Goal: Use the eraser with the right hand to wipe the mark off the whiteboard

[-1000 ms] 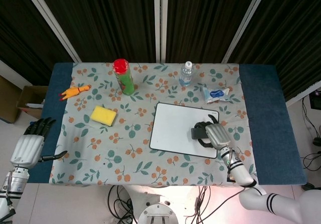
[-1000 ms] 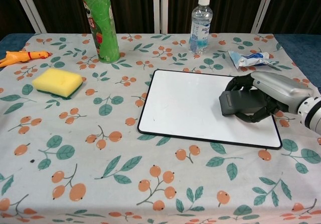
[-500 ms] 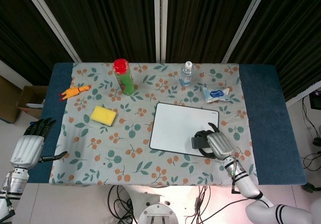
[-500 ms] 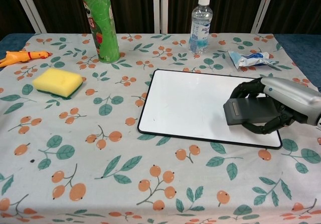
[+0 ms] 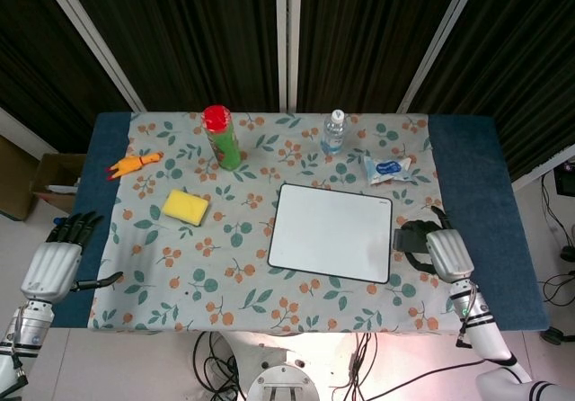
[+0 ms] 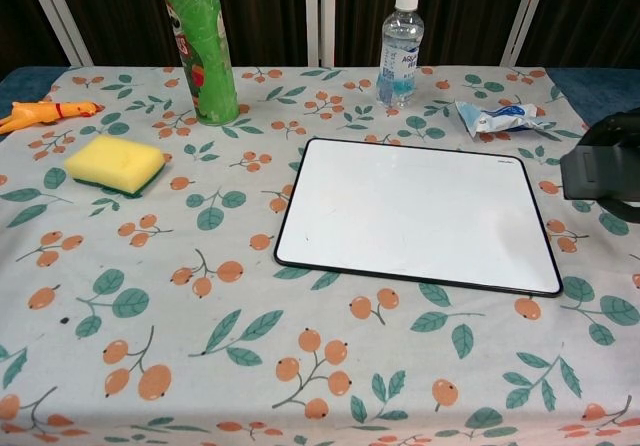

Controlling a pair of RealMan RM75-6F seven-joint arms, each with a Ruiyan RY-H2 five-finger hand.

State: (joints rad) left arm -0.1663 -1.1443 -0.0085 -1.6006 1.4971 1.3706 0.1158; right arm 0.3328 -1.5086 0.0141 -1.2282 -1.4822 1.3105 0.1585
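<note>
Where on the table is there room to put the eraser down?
The near strip of tablecloth in front of the whiteboard is bare, and so is the patch between the whiteboard and the yellow sponge. The far edge is crowded: green can, water bottle, blue-and-white packet. The right hand holds the eraser beside the board.

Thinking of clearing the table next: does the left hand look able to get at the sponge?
Probably yes: the left hand hangs open off the table's left edge, and nothing lies between it and the sponge.

I see a table (image 5: 476, 194) with a flowery cloth (image 6: 200, 366). On the cloth lie a whiteboard (image 6: 415, 216), yellow sponge (image 6: 115, 163), green can (image 6: 200, 46), water bottle (image 6: 400, 51), toy chicken (image 6: 45, 114) and a small packet (image 6: 497, 116).
</note>
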